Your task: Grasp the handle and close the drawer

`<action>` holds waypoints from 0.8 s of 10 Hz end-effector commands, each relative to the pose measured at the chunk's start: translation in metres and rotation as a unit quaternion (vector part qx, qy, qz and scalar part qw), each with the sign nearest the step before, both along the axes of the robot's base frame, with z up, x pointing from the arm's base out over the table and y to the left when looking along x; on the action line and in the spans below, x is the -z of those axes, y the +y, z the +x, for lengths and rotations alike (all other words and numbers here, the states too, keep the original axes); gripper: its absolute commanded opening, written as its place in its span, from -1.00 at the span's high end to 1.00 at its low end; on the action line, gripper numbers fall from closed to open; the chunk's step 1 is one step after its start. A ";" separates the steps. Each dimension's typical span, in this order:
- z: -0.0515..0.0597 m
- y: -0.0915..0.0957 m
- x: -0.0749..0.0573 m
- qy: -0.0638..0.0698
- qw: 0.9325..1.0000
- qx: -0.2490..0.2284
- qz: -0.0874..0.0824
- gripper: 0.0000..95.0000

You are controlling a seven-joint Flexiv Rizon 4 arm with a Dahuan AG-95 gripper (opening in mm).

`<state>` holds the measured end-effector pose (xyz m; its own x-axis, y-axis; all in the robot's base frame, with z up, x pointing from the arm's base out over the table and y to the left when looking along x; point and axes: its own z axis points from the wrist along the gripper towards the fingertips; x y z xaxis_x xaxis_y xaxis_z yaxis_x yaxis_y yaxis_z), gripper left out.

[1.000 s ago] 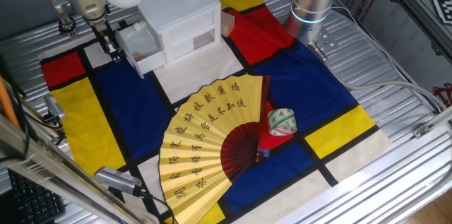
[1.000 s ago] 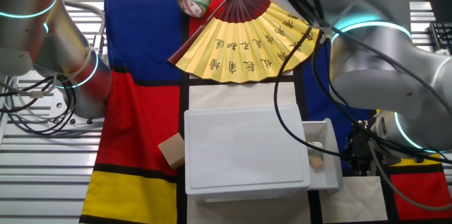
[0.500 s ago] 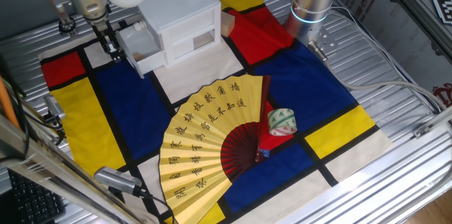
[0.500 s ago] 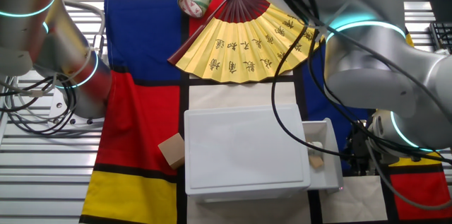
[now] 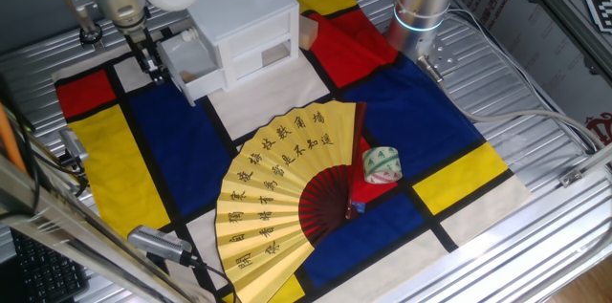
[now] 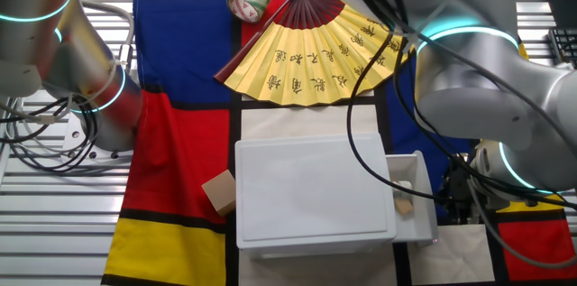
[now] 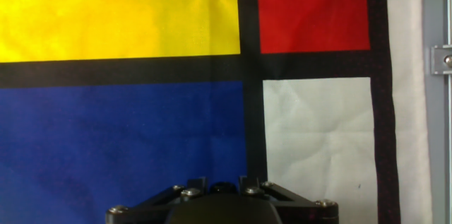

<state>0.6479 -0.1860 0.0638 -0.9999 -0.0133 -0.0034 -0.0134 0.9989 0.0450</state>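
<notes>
The white two-drawer cabinet [image 5: 244,16] stands at the back of the checked cloth. Its lower drawer [image 5: 191,66] is pulled out to the left; in the other fixed view the drawer [image 6: 413,205] shows a small tan piece inside. My gripper [image 5: 150,62] points down right beside the drawer's front panel, on its outer side, and it also shows in the other fixed view [image 6: 460,200]. The handle is hidden between the panel and the fingers. The hand view shows the gripper's black base, finger parts with a gap between them and the cloth below, but I cannot tell how far the jaws stand open.
A yellow folding fan [image 5: 277,188] lies open mid-cloth with a green-white tape roll [image 5: 381,164] beside it. A small tan block [image 6: 219,191] sits next to the cabinet. A second arm's base [image 5: 421,7] stands at the back right. Cables hang over the cabinet [image 6: 379,69].
</notes>
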 end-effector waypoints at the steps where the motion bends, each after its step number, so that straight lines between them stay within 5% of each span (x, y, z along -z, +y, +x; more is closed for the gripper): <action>1: -0.001 0.001 -0.001 -0.001 1.000 0.000 -0.002 1.00; 8: -0.007 0.000 -0.001 -0.003 1.000 0.000 -0.001 1.00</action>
